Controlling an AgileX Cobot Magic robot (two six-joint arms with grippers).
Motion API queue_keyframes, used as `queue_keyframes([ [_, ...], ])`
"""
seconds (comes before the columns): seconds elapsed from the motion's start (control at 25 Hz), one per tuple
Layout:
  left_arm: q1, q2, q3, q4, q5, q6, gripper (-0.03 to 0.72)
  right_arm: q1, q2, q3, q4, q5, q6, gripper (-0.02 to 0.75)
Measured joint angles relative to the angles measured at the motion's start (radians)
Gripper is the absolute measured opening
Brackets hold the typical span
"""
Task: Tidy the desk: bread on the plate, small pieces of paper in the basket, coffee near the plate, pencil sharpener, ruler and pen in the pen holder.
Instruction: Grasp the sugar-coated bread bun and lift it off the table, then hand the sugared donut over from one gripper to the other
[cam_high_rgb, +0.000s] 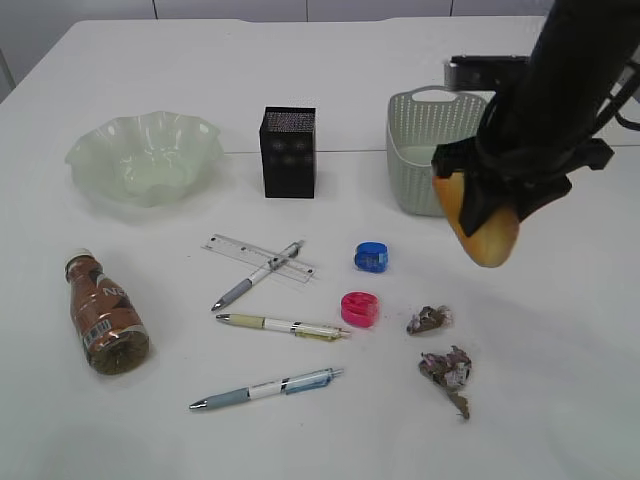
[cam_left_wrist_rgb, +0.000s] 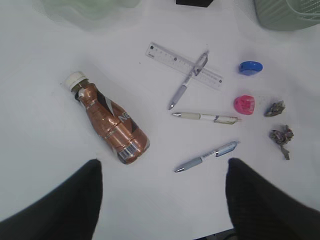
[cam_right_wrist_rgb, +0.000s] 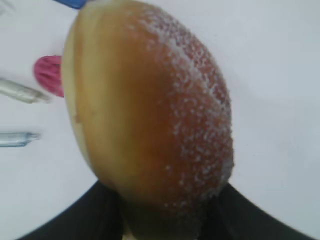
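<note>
Right tool (cam_high_rgb: 487, 212) grips the bread (cam_high_rgb: 483, 232) up off the table (cam_high_rgb: 560, 400), beside the basket (cam_high_rgb: 420, 160); left tool (cam_left_wrist_rgb: 162, 200) gapes wide, empty, above the coffee (cam_left_wrist_rgb: 110, 122).

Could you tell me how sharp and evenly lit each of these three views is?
Exterior view: even, soft light, faint shadows, the bread and desk items sharp. Left wrist view: crisp, though the white desk looks washed out. Right wrist view: the bread fills the frame at close range, and the pens behind it are blurred.
</note>
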Motion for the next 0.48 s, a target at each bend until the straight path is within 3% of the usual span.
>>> queue_keyframes([
  [0.16, 0.000, 0.000, 0.000, -0.009, 0.000, 0.000, 0.562, 0.045, -0.070, 0.000, 0.134, -0.037, -0.119, 0.267],
  [0.48, 0.000, 0.000, 0.000, -0.027, 0.000, 0.000, 0.561, 0.060, -0.108, 0.000, 0.535, -0.053, -0.374, 0.265],
])
